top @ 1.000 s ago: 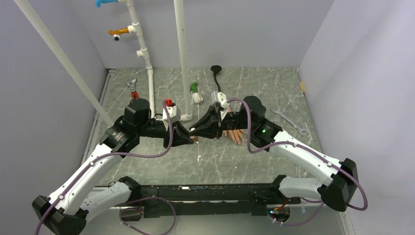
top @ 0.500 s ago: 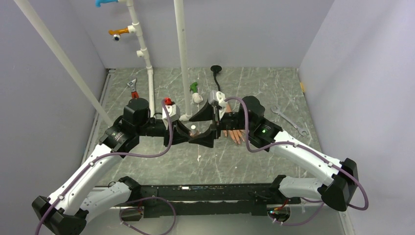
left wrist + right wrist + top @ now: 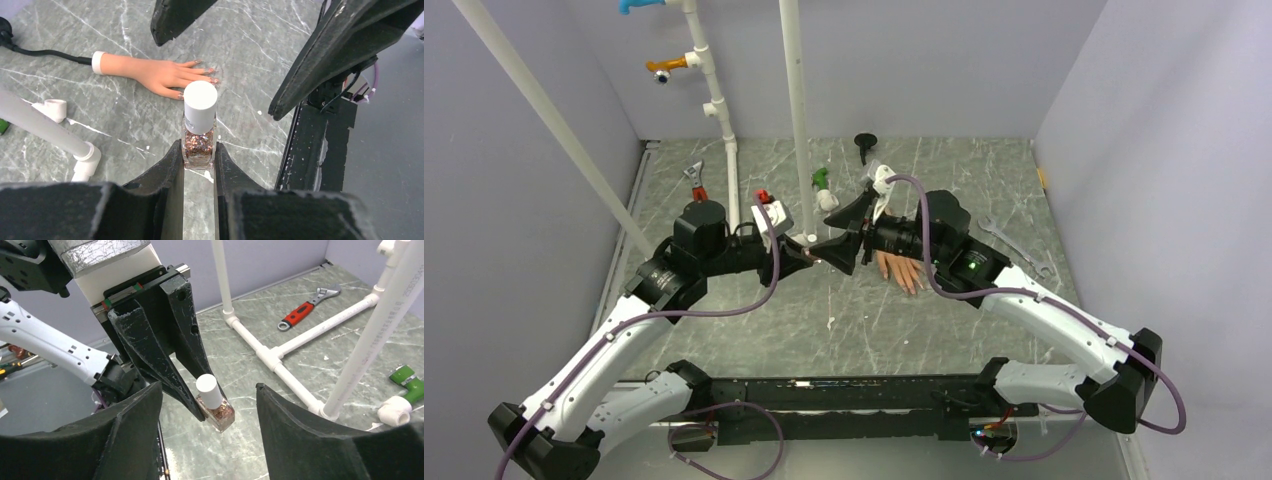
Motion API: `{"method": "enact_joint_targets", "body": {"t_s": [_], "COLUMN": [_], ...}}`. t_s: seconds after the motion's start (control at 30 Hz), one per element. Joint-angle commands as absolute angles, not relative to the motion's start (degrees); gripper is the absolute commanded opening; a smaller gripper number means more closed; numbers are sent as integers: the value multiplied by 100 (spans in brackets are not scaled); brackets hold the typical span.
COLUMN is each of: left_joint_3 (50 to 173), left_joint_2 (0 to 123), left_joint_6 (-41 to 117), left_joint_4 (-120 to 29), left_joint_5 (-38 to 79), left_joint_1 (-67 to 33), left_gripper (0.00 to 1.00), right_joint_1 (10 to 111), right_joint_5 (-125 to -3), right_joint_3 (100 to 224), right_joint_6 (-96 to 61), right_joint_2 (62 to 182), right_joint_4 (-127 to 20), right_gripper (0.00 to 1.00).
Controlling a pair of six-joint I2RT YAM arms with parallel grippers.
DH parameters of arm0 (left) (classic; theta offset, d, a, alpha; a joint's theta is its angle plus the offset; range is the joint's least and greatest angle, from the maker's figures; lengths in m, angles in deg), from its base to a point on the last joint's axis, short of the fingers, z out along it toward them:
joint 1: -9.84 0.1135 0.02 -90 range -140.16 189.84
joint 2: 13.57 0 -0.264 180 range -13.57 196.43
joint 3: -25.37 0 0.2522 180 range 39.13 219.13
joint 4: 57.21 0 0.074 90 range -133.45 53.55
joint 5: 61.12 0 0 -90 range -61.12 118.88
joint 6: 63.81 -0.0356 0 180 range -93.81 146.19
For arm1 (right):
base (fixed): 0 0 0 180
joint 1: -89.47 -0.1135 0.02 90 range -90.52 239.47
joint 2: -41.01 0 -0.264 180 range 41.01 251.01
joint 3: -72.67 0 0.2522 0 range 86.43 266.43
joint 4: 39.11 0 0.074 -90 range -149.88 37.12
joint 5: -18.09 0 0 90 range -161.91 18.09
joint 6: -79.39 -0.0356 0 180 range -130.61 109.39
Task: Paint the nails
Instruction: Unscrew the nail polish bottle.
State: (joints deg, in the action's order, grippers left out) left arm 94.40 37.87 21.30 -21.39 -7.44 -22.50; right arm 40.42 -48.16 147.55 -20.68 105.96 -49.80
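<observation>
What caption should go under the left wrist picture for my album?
Left claw pinching a glittery polish bottle, mannequin hand lying beyond.

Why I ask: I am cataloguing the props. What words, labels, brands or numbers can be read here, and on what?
No text here is clear enough to quote.
On the slanted white plastic pipe: a row of dark printed characters near its upper end, too blurred to read.
On the small clear glass polish bottle with a white cap: what may be faint print on its side, too small to read.
Nothing else shows lettering.
</observation>
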Motion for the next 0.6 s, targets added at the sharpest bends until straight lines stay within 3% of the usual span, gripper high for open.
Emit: {"method": "enact_joint_targets", "body": {"t_s": [0.0, 0.3, 0.57], "left_joint_3": [9646, 9681, 9684], "left_joint_2": [3665, 3704, 3707], "left_joint_6": [2210, 2222, 2262], "left_joint_4": [-2381, -2328, -2324], "left_joint_5": [-504, -434, -326], "left_joint_1": [-2276, -2283, -2284], "left_gripper": [0, 0, 0], "right_joint_1": [3888, 3742, 3612], "right_joint_5": [-5162, -5504, -5940], "right_joint_3": [15186, 15410, 15490], "right_joint_6": [-2042, -1982, -1821], "right_joint_2": [10747, 11057, 11176], "right_joint_4": [-5107, -5042, -5168], "right_gripper": [67, 64, 53]}}
